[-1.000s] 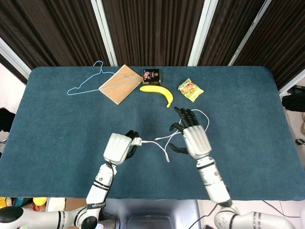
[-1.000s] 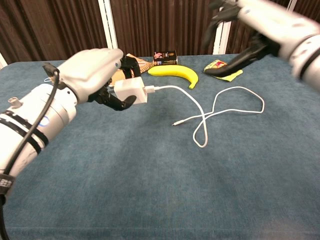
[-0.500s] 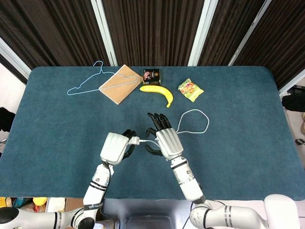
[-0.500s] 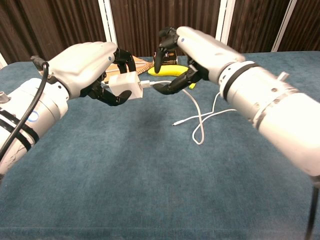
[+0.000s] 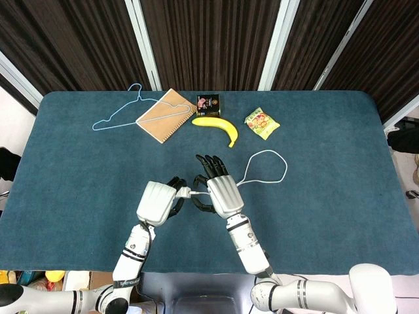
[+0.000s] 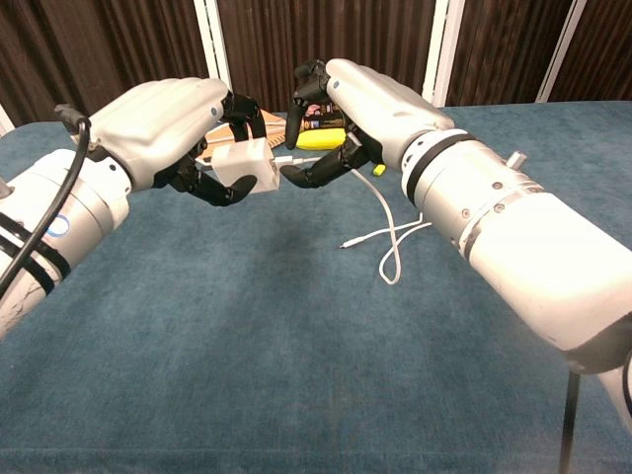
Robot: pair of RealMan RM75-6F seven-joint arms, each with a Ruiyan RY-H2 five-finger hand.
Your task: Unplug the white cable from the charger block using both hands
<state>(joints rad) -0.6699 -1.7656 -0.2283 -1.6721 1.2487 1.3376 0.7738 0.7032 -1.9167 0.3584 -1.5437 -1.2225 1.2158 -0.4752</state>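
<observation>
Seen from the head camera, the left hand point(image 5: 156, 202) grips the charger block point(image 5: 184, 193) below the banana point(image 5: 218, 126), the right hand point(image 5: 218, 190) just beside it. From the chest camera, the right hand's fingertips point(image 6: 294, 173) sit at the white cable point(image 6: 390, 232) plug; whether they grip it I cannot tell.

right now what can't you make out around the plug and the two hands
- Plug in the charger: chest view, the right hand and its fingers crowd it, so a closed grip on the cable cannot be confirmed.
- Same joint, head view: too small, tucked between the left hand and the right hand.
- Packet label: too small to read.
- Banana: chest view, mostly hidden behind the right hand.
</observation>
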